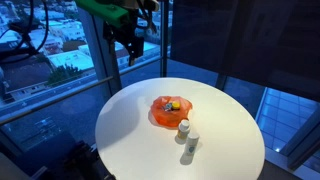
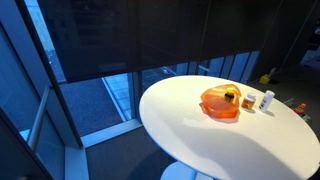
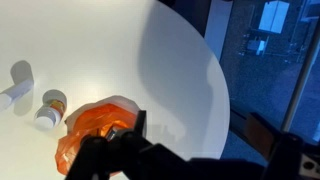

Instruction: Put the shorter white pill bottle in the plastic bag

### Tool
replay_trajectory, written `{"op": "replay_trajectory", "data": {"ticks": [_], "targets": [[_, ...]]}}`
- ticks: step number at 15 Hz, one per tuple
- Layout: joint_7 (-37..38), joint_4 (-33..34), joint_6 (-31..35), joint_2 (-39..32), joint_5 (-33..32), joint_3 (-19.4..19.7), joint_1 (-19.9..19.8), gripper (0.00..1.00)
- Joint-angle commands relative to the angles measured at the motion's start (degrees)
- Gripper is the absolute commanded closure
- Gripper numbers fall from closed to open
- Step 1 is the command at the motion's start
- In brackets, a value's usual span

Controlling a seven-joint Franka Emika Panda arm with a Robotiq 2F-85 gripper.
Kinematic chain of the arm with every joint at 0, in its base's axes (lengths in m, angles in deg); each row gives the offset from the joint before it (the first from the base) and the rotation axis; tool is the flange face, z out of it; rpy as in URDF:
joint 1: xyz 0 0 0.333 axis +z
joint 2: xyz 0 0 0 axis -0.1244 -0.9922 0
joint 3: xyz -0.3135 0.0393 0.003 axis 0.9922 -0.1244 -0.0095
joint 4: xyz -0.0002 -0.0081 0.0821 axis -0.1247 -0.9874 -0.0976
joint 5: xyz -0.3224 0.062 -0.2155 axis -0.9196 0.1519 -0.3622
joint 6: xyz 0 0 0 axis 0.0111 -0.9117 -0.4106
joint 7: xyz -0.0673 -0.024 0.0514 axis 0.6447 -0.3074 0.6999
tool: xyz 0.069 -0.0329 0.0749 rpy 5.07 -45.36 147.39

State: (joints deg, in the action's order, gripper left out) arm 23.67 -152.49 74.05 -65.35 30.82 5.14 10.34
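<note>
The shorter white pill bottle (image 1: 184, 127) stands on the round white table (image 1: 140, 140), right beside the plastic bag (image 1: 170, 110), which is orange-red and bowl-shaped with small yellow and green bits in it. Both exterior views show the bottle (image 2: 250, 100) and bag (image 2: 220, 102); the wrist view shows them too, bottle (image 3: 48, 110) and bag (image 3: 95, 130). My gripper (image 1: 131, 50) hangs high above the table's far edge, apart from both. It looks open and empty, with its dark fingers low in the wrist view (image 3: 205, 150).
A taller, slimmer white bottle (image 1: 191, 141) stands just beyond the shorter one, away from the bag; it also shows here (image 2: 267, 99) and here (image 3: 15, 85). Glass walls and window frames (image 1: 165, 40) surround the table. The table edge drops off close by (image 3: 225, 90).
</note>
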Motion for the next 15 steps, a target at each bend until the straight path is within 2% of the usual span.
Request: {"op": "replay_trajectory", "data": {"ticks": [1,4,7,15], "targets": [[-0.5,0.2,-0.2,-0.1,0.5,-1.3,-1.6,0.00],[-0.5,0.3,-0.2,-0.1,0.5,-1.3,-1.6,0.00],[1.9,2.0,2.8,-2.4,-2.6,-2.8,-3.0,0.00],[9.1,3.8,14.1,-9.5,-11.9,-4.4,-6.8,0.00]]}}
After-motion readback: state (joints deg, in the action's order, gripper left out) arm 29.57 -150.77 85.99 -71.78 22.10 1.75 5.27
